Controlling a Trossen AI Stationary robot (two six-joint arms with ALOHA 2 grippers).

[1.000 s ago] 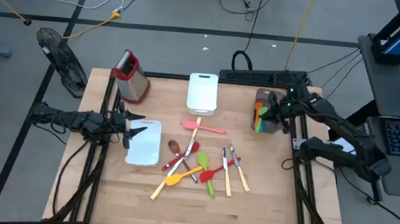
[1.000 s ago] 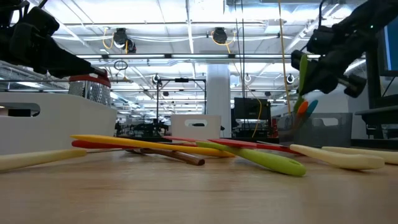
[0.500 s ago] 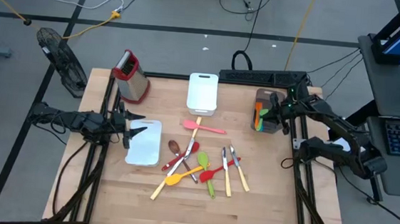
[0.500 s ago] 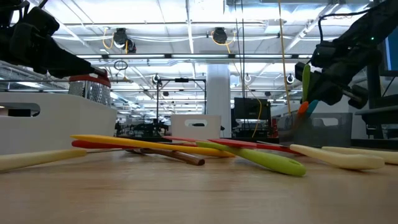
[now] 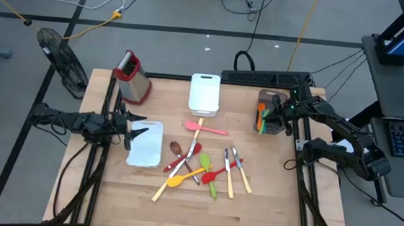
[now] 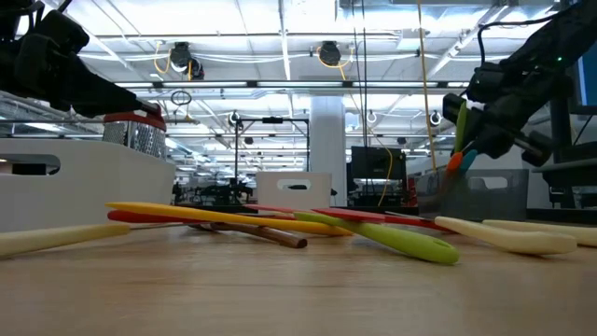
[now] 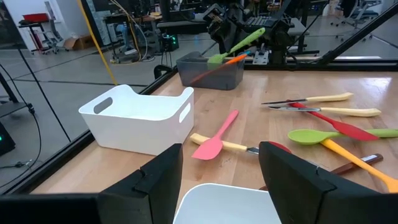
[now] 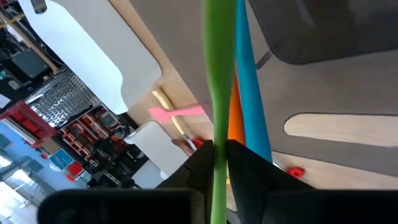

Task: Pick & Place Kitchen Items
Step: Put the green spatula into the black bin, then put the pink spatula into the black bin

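Green spatula (image 8: 219, 93) upright between the right gripper's (image 8: 219, 163) fingers, narrowly parted yet touching it, over the grey bin (image 5: 269, 111) at the table's (image 5: 267, 205) right edge, left gripper (image 5: 130, 130) part open, empty, over a white tray (image 5: 146, 148) near the left edge

Two dark, jointed arms are seen, each wrapped with black cabling; the left gripper (image 7: 221, 186) is fitted with broad matte-black fingers; the right gripper (image 8: 216, 165) is equally black.

The worktop (image 5: 267, 205) is pale, matt wood with visible grain. The white tray (image 7: 138, 118) appears to be smooth plastic. The grater (image 5: 133, 76) is perforated bare metal. The green spatula (image 8: 219, 93) looks matt, possibly silicone.
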